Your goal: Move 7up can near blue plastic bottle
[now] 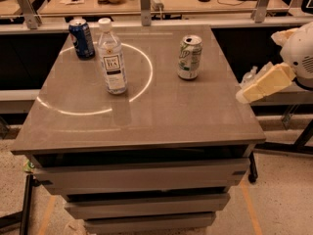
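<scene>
Gripper (261, 86) off table (161, 116) at right, prob. empty; fully open. Approach 7up can (189, 57) level, grip mid-body, then carry toward blue plastic bottle (111, 58).

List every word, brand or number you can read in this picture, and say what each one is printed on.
"TEA": on the white label of the blue plastic bottle; smaller lines there too blurred.
The 7up can: print too blurred to read.
The dark blue can: nothing legible.
The gripper, beyond the right edge of the table: no text.
</scene>
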Motion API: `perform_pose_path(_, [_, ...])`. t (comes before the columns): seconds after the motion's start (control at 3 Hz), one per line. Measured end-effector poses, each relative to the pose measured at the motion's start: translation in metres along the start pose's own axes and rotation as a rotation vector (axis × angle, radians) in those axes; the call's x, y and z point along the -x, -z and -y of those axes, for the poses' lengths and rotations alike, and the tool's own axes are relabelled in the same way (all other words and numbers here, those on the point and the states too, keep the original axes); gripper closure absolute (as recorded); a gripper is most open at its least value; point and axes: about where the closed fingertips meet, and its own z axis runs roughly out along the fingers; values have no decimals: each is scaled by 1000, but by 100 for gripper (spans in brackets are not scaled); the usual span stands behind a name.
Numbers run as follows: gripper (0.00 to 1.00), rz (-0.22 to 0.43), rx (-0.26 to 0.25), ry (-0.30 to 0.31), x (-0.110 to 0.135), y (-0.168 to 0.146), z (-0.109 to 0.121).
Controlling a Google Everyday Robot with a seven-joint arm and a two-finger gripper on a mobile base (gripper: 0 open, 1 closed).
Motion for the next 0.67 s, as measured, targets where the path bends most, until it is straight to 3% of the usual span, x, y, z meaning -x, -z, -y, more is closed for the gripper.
perform_pose_path(0.33, [0, 65, 4, -2, 9, -14, 13])
perform_pose_path(0.67, [0, 71, 7, -1, 11, -15, 14])
